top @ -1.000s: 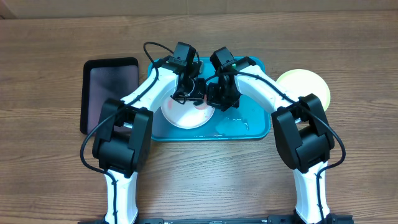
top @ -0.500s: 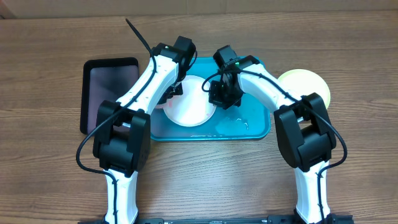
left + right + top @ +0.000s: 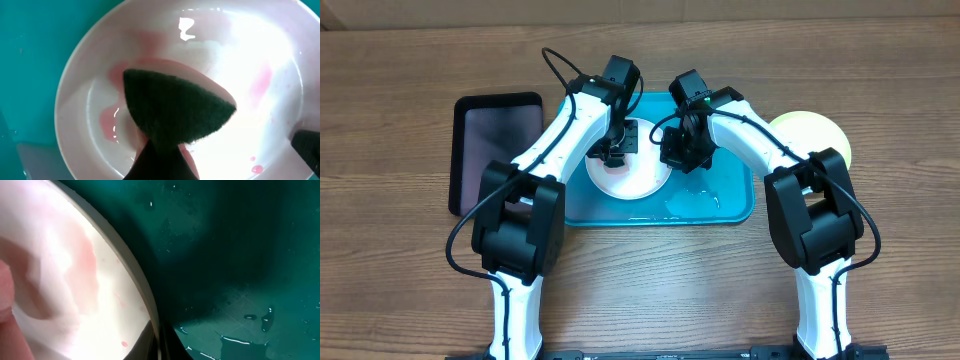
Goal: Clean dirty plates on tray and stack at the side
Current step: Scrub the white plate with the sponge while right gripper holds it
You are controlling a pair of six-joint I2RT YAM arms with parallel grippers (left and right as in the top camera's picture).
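Observation:
A white plate with pink smears lies in the turquoise tray. My left gripper is shut on a dark green scouring pad, which presses flat on the inside of the white plate. The left gripper shows only as a dark wedge under the pad. My right gripper is shut on the right rim of this plate. In the right wrist view its fingers pinch the rim of the plate above the wet tray. A yellow-green plate lies on the table to the right of the tray.
A narrower black tray lies left of the turquoise one. A puddle of water sits in the tray's front right part. Both arms arch over the tray from the table's near edge.
The left gripper swept the pad to the plate's left edge, then back toward its middle. The right gripper kept its hold on the rim and shifted slightly away.

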